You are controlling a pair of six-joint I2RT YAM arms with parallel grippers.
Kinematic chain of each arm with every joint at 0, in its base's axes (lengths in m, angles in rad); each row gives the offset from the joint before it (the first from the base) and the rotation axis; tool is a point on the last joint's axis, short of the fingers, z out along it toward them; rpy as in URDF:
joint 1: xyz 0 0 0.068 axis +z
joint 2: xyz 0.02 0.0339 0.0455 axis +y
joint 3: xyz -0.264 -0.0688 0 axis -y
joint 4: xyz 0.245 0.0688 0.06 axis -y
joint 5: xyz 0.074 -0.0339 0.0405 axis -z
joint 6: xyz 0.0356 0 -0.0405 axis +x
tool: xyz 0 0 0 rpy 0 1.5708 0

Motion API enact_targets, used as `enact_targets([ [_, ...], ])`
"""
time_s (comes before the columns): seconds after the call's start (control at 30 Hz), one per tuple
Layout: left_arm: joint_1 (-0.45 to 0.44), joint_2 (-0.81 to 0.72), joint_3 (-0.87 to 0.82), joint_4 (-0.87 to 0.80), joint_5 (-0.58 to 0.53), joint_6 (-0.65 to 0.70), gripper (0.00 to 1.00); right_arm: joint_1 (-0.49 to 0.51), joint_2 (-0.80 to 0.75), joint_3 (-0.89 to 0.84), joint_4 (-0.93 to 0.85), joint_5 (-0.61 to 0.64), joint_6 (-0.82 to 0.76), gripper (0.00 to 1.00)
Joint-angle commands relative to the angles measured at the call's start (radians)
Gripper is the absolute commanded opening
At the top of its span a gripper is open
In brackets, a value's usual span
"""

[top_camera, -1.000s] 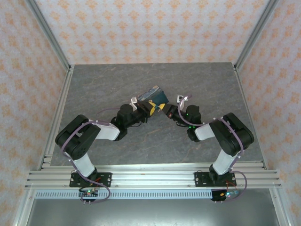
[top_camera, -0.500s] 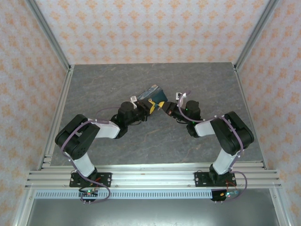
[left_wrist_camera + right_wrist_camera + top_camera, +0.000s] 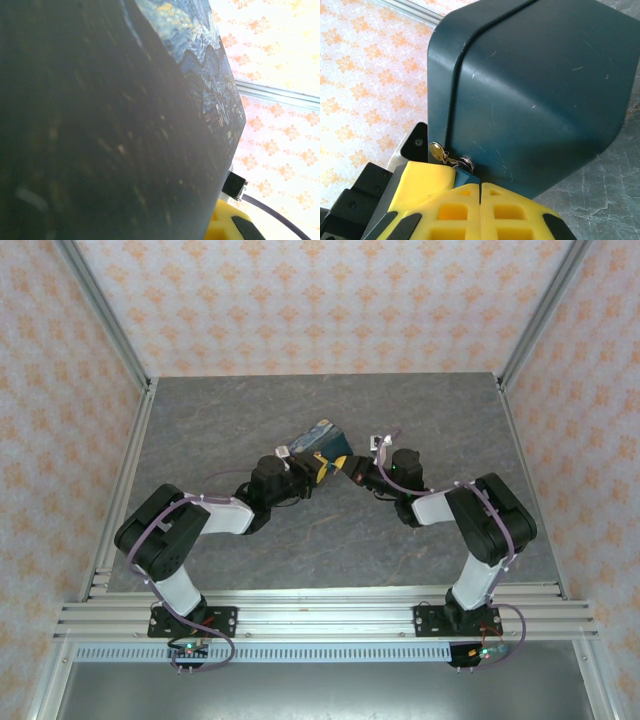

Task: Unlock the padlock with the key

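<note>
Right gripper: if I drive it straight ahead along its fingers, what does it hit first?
The dark blue box. The right gripper, shut, points at its lower face from very close, though depth is hard to judge. A small brass key hangs just off that line.

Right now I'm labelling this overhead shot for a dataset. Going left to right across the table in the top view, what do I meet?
left arm → box → right arm

Right hand [image 3: 481, 186] closed, yellow fingers [image 3: 432, 182] pressed together, tips against a dark teal box [image 3: 530, 90]. Small brass key [image 3: 436, 150] and silver ring [image 3: 466, 161] sit just above-left of the fingertips. Grey table [image 3: 615, 192] at right.
</note>
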Motion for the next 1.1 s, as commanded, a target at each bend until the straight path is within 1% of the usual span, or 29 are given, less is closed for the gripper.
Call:
enact_targets([
  [0.0,-0.053,-0.039,0.019,0.155,0.162,-0.062,0.00,0.011,0.036,0.040,0.058,0.002,-0.003,0.00],
  [0.2,-0.075,-0.021,0.037,0.213,0.137,-0.116,0.00,0.007,0.047,0.052,0.090,-0.009,0.019,0.00],
  [0.5,-0.081,-0.032,0.058,0.197,0.144,-0.110,0.00,-0.038,0.054,0.087,0.069,-0.080,0.013,0.00],
  [0.73,-0.086,-0.043,0.068,0.154,0.159,-0.070,0.00,-0.042,0.086,0.141,0.033,-0.138,0.020,0.00],
  [0.87,-0.086,-0.063,0.072,0.081,0.157,-0.019,0.00,-0.040,0.102,0.161,0.044,-0.168,0.061,0.00],
  [0.97,-0.090,-0.081,0.072,0.030,0.143,0.025,0.00,-0.037,0.099,0.150,0.054,-0.172,0.081,0.00],
  [1.07,-0.089,-0.078,0.064,0.033,0.127,0.031,0.00,-0.029,0.089,0.113,0.068,-0.157,0.083,0.00],
])
